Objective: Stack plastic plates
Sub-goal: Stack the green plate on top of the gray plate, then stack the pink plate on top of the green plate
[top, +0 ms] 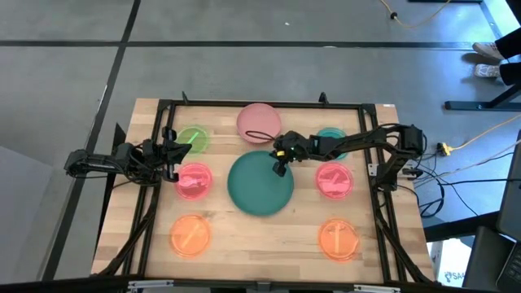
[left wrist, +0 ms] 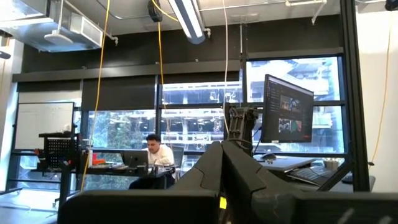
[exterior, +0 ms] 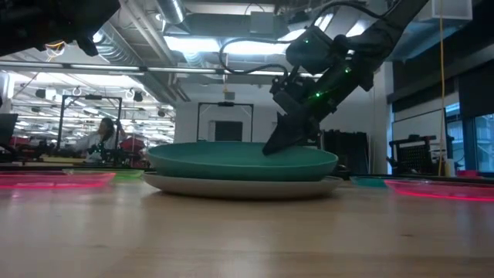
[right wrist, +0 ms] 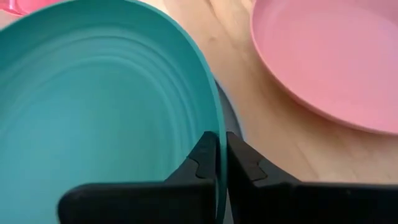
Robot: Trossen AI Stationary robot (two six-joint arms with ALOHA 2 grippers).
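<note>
The large teal-green plate (top: 259,185) lies in the middle of the table on top of a grey plate (exterior: 231,185), whose rim shows under it in the low view. My right gripper (top: 280,165) is shut on the teal-green plate's far right rim. My left gripper (top: 181,151) hovers shut above the table's left side, between the small green plate (top: 194,138) and a small pink-red plate (top: 194,181), touching nothing. The medium pink plate (top: 259,122) lies flat at the far edge. My right gripper pinches the teal-green plate's rim (right wrist: 214,134) on its far right side, one finger (right wrist: 199,163) inside the dish and one (right wrist: 245,163) outside. The fingers slant down from above and from the right. The plate lies level on the grey plate (exterior: 324,184).
A small teal-blue plate (top: 332,138) lies under my right arm, a second pink-red plate (top: 334,181) to the right, and two orange plates (top: 190,234) (top: 338,238) near the front. A dark metal frame (top: 244,104) borders the table. A person sits far back in the room (left wrist: 155,155).
</note>
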